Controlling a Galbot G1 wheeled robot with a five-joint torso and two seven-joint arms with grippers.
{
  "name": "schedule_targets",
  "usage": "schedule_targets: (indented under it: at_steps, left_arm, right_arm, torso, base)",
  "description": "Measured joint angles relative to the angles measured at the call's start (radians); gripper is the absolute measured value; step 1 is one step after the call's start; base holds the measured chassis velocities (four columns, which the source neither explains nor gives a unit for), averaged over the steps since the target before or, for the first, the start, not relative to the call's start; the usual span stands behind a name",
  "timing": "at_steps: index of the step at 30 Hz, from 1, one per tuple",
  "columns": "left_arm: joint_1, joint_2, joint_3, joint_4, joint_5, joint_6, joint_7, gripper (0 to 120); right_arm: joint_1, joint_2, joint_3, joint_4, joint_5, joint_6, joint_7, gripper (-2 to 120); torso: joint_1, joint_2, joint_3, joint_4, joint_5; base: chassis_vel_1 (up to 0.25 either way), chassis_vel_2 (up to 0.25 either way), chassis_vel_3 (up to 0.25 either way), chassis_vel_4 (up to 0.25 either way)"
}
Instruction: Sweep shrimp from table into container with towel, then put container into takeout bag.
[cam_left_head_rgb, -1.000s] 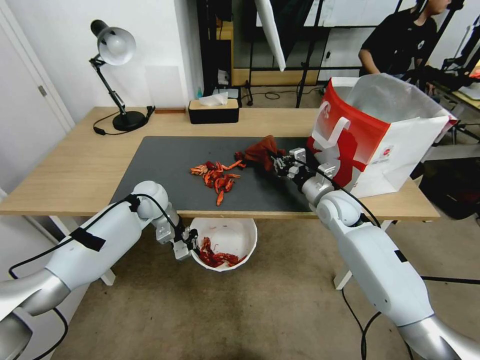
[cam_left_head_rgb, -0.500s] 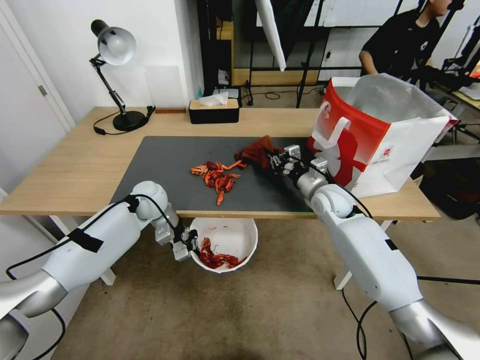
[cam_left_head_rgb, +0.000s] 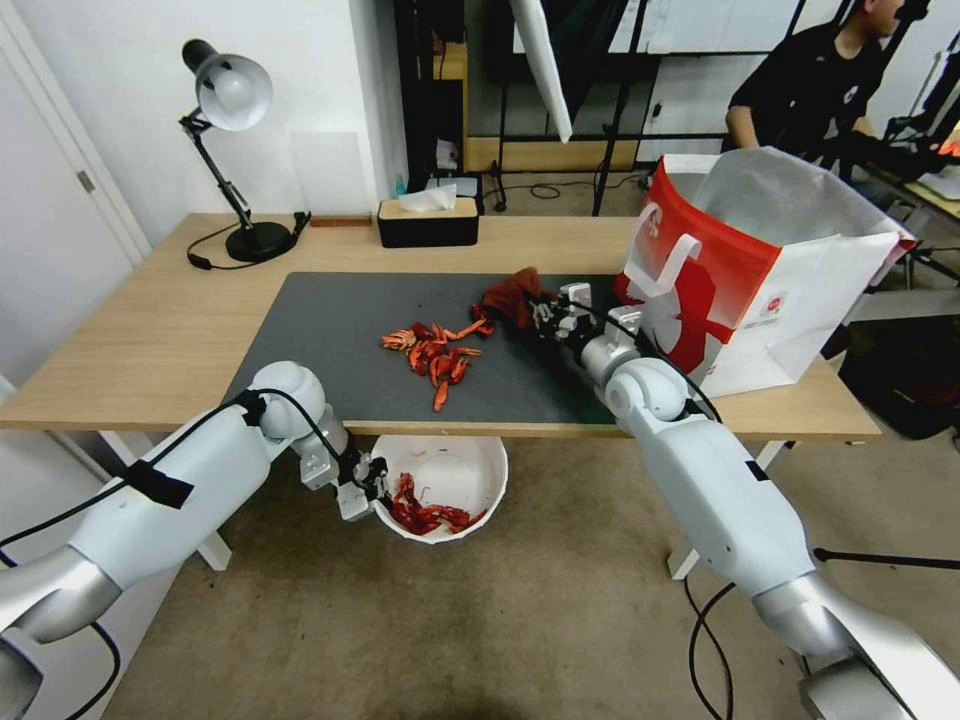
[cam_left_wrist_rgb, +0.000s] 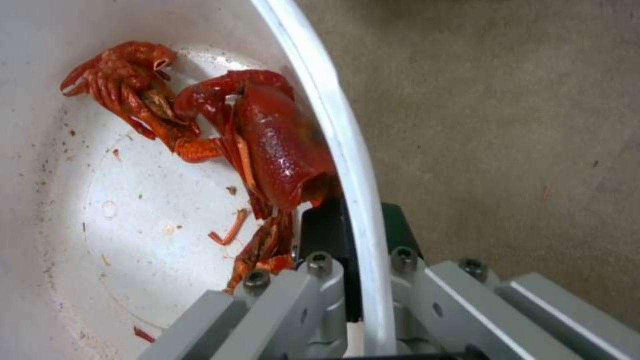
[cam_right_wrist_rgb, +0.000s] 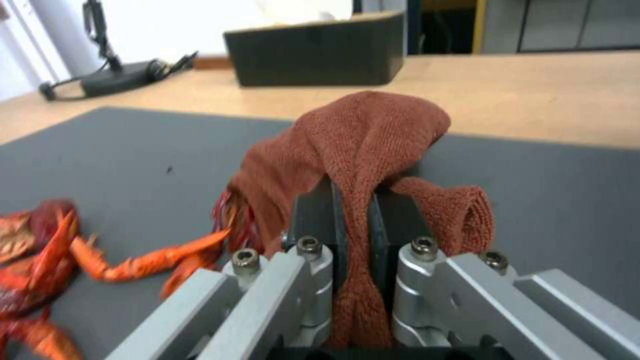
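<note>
The sweeping step is in hand. The right gripper (cam_left_head_rgb: 545, 312) reaches out over the dark mat on the table (cam_left_head_rgb: 150, 330), its jaws closed tight on a fold of the towel (cam_right_wrist_rgb: 360, 145), which bunches up just right of the shrimp (cam_left_head_rgb: 435, 352) and touches the nearest one. That loose heap lies near the middle of the mat, a little back from the near edge. Below that edge the left gripper (cam_left_head_rgb: 368, 487) holds the container (cam_left_head_rgb: 490, 470) in the air, its jaws pinched on the left rim (cam_left_wrist_rgb: 347, 165), one finger (cam_left_wrist_rgb: 320, 227) inside the wall and the other outside. A few shrimp already lie inside on the left side. The takeout bag (cam_left_head_rgb: 760, 270) stands open at the right end of the table, well apart from the container. Judging from this, roughly half the sweeping remains. The next move calls for the towel to get behind the far side of the heap and drag it toward the near edge, with the container kept right under the drop point so nothing lands on the floor
</note>
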Motion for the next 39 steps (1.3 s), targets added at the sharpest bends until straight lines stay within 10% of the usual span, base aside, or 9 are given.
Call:
schedule_targets:
  at_steps: [39]
  left_arm:
    - [0.002, 0.025, -0.029, 0.004, -0.010, -0.002, -0.001, 0]
  right_arm:
    - [-0.108, -0.094, -0.076, 0.145, 0.002, -0.001, -0.287, 4]
  torso:
    - [0.000, 0.000, 0.000, 0.0000, 0.0001]
  base:
    - [0.000, 0.000, 0.000, 0.000]
